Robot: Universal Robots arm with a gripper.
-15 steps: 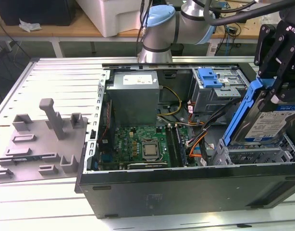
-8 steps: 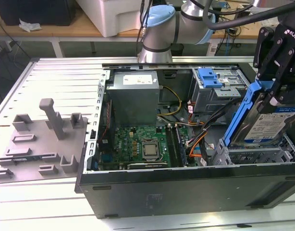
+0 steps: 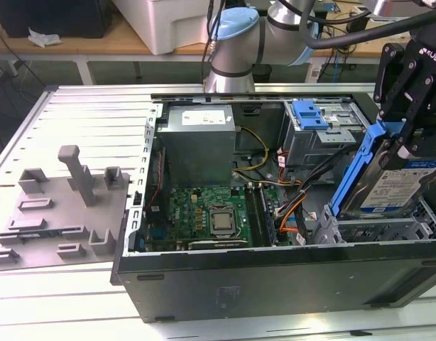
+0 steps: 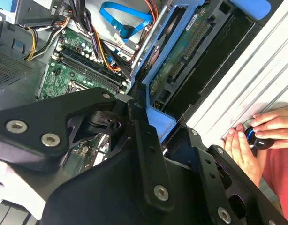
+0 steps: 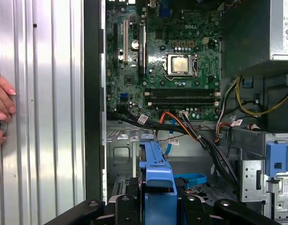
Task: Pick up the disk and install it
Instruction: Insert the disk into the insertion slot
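Observation:
In the exterior view my gripper (image 3: pixel 401 126) is shut on the top edge of the disk (image 3: pixel 402 186), a silver drive with a white-and-blue label in a blue carrier frame (image 3: pixel 354 170). The disk hangs tilted, its lower end at the grey drive bay (image 3: pixel 378 229) in the front corner of the open computer case (image 3: pixel 275 280), on the exterior view's right. In the second wrist view the black fingers (image 4: pixel 144 140) clamp the blue frame (image 4: pixel 160 123), and the disk's green underside (image 4: pixel 181 61) shows. In the first wrist view the blue frame (image 5: pixel 156 171) sits between the fingers.
Inside the case are the motherboard (image 3: pixel 204 213), the grey power supply (image 3: pixel 197 138), cable bundles (image 3: pixel 292 202) and a blue latch (image 3: pixel 310 114) on the upper drive cage. A grey fixture plate (image 3: pixel 58 213) lies on the exterior view's left. A person's hand (image 4: pixel 254 138) rests on the slatted table.

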